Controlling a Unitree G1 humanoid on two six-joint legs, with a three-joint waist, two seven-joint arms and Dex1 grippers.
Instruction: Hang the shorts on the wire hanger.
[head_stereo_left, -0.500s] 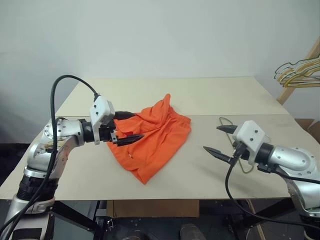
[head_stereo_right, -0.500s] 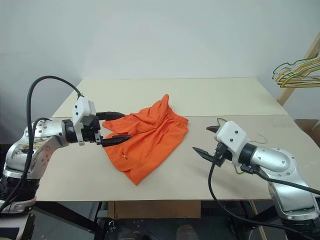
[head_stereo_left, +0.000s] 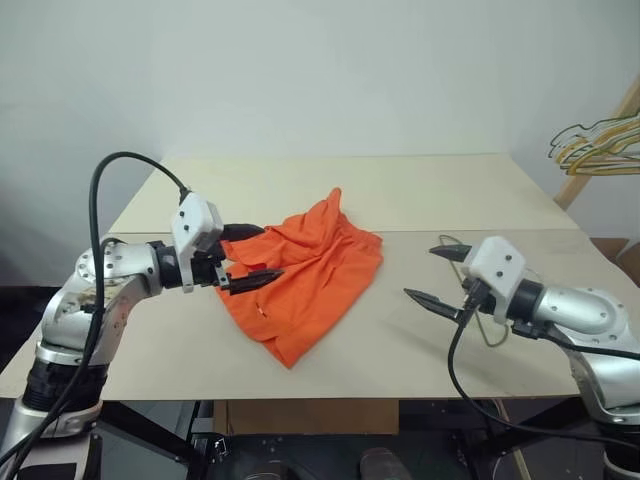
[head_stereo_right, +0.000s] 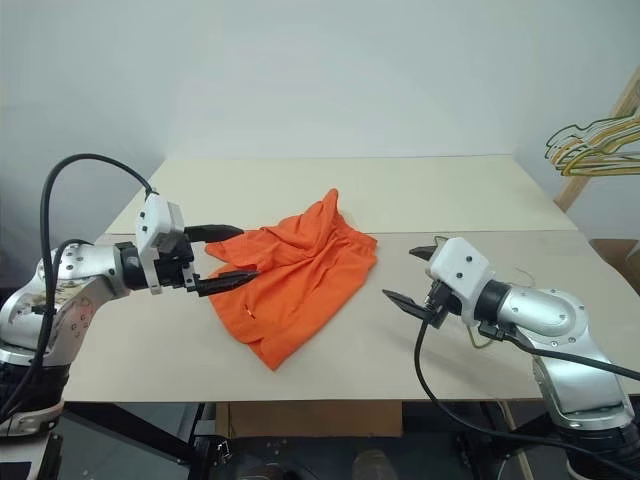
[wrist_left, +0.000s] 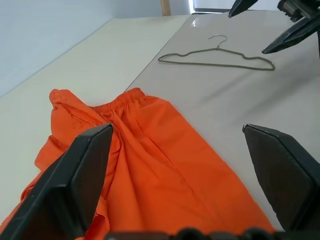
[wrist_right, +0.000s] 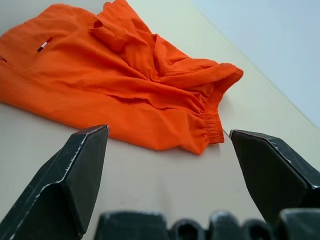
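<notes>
The orange shorts (head_stereo_left: 305, 275) lie crumpled on the table, left of its middle. My left gripper (head_stereo_left: 272, 251) hovers at their left edge, open, with nothing between its fingers. The thin wire hanger (wrist_left: 210, 64) lies flat on the table to the right of the shorts. From the head views it is mostly hidden behind my right gripper (head_stereo_left: 420, 272). That gripper stands open and empty above the table, pointing toward the shorts with a gap of bare table between them.
The table (head_stereo_left: 400, 190) is two pale boards with a seam running across. A bunch of yellow and dark hangers (head_stereo_left: 595, 140) hangs on a wooden stand beyond the table's right end.
My left gripper has drawn back slightly to the left. The shorts and the hanger lie as before, and both grippers stay open.
</notes>
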